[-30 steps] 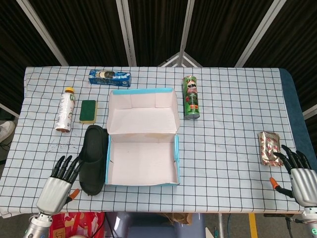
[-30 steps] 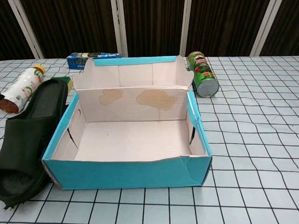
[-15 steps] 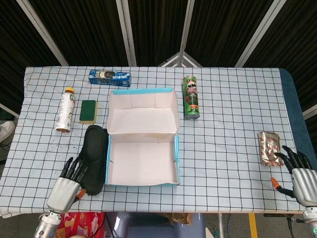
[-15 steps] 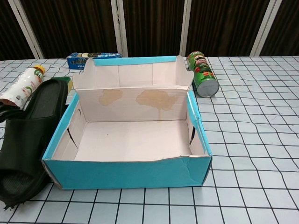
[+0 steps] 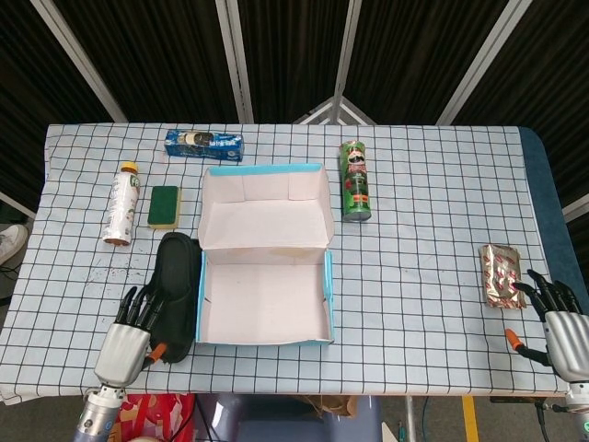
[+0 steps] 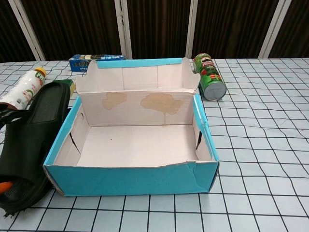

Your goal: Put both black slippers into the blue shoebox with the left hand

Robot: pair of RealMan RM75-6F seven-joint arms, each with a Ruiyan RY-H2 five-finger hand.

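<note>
The black slipper (image 5: 175, 293) lies flat on the surface, touching the left wall of the blue shoebox (image 5: 265, 343), which stands open with nothing in it. Only one slipper shows plainly. Your left hand (image 5: 131, 331) sits at the slipper's near end, fingers spread over its edge, gripping nothing. You are at the reach step; next, close on the slipper and lift it over the shoebox wall. Your right hand (image 5: 559, 322) rests open, far right of the shoebox.
</note>
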